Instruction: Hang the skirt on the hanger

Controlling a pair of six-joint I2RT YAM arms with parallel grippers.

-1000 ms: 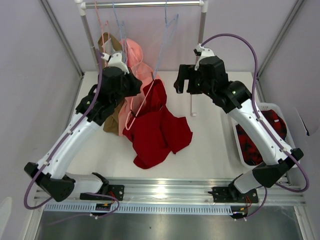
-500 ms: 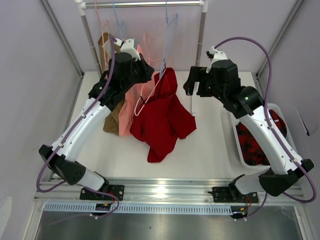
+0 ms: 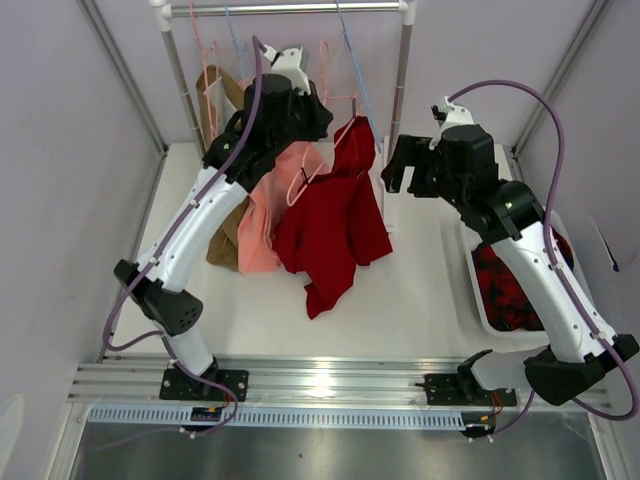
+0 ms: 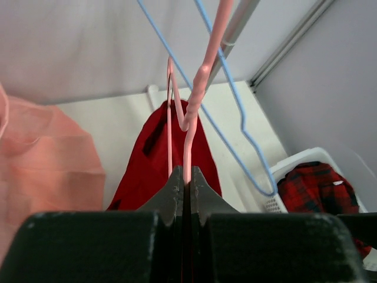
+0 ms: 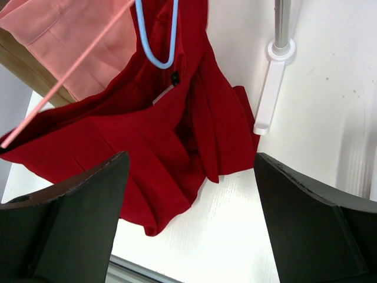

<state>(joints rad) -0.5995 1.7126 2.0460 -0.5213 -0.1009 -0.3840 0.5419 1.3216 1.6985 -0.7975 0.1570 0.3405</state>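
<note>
**Red skirt hangs from pink hanger in left arm's grip**

The left gripper [image 4: 184, 177], raised near the metal clothes rail [image 3: 290, 8] at the back of the white table [image 3: 420, 290], has its jaws pressed together on the wire of the thin pale pink triangular hanger [image 4: 194, 112]. The solid dark red cloth skirt [image 3: 335, 220] is draped on that hanger and hangs in loose folds below it, over the middle of the table. Whether its lowest corner touches the surface cannot be told. Just to its left hang a salmon-pink garment [image 3: 265, 215] and, behind that, a brown garment [image 3: 225, 235]. A light blue wire hanger [image 4: 235, 112] crosses close beside the pink one. The right gripper [image 5: 188, 206] hovers to the right of the skirt with its jaws wide apart and nothing between them. A red-and-black plaid cloth [image 3: 510, 285] lies in a white plastic basket [image 3: 480, 290] at the table's right edge
</note>
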